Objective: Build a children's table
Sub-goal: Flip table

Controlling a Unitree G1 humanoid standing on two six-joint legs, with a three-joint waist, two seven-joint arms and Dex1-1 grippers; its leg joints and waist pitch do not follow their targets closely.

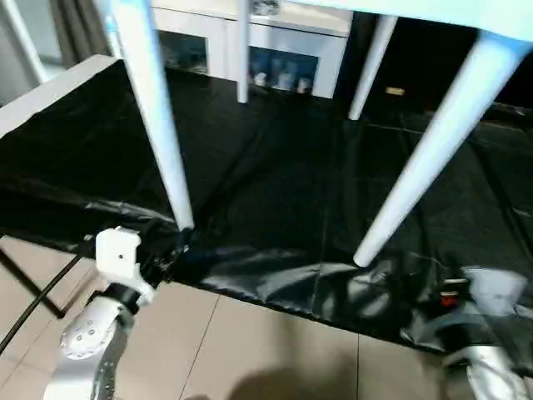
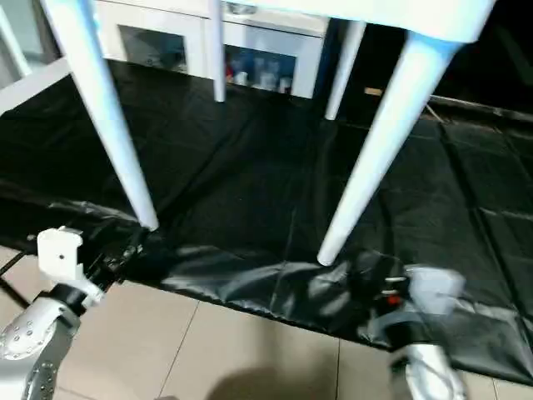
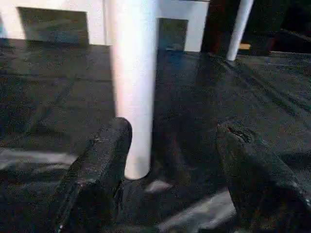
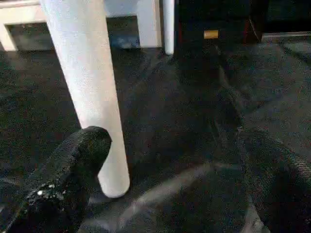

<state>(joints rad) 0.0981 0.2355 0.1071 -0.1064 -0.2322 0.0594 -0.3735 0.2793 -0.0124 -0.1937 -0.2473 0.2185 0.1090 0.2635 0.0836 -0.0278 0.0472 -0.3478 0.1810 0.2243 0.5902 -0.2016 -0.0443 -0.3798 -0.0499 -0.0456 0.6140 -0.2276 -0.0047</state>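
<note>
Children's table stands upright on the black-covered bench, all four legs down. My left gripper: fingers spread, empty, near-left leg just ahead between them, not touched. My right gripper: fingers wide apart, empty, near-right leg close by one finger. White cabinet behind.

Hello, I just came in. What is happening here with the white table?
The white children's table stands upright on its four legs on a black sheet that covers a work surface. The robot's left gripper and right gripper are both open and hold nothing; each is near the foot of a front leg, left and right. A white cabinet stands behind.
</note>
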